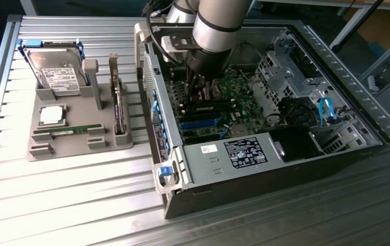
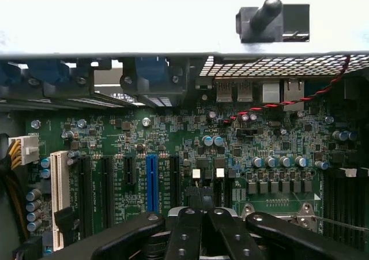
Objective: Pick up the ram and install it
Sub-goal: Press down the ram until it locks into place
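A green ram stick [image 1: 68, 130] stands on its long edge in the grey holder [image 1: 78, 147] on the exterior view's left, outside the computer case. A second thin board [image 1: 117, 100] stands on edge in the same holder. My gripper [image 1: 198, 95] is far from both, lowered inside the open case [image 1: 270, 169] over the green motherboard [image 1: 239, 97]. In the wrist view the gripper [image 2: 202, 198] is shut, its black fingers [image 2: 187, 225] pressed together just above the board [image 2: 173, 139], with nothing showing between them. Dark memory slots [image 2: 346, 205] run along the board's edge.
The holder also carries a silver hard drive [image 1: 59, 74] and a square silver processor [image 1: 53, 114]. Inside the case are a silver-grey power supply [image 1: 249, 151], a drive cage [image 1: 284, 72] and blue cables [image 1: 327, 110]. The case's metal wall [image 2: 115, 23] stands close to the gripper.
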Tool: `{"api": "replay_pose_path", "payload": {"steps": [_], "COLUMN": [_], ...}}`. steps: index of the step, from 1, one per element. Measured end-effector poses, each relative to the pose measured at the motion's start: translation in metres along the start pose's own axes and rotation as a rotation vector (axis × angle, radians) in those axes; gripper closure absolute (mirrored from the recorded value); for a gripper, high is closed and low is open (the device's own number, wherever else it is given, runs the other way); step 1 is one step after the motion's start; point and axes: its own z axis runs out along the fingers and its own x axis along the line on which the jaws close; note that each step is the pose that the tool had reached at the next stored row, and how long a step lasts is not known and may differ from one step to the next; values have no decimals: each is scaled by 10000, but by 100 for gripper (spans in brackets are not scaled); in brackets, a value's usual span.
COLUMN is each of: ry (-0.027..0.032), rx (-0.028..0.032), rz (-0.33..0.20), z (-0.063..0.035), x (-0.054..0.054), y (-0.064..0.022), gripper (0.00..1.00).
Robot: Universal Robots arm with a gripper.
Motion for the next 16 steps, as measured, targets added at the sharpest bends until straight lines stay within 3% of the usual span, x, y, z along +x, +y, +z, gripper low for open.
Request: {"api": "replay_pose_path", "payload": {"steps": [11, 16], "ry": [-1, -2], "rx": [-28, -28], "rz": [0, 1], "z": [-7, 13], "x": [-2, -3], "y": [-205, -211], "gripper": [90, 90]}}
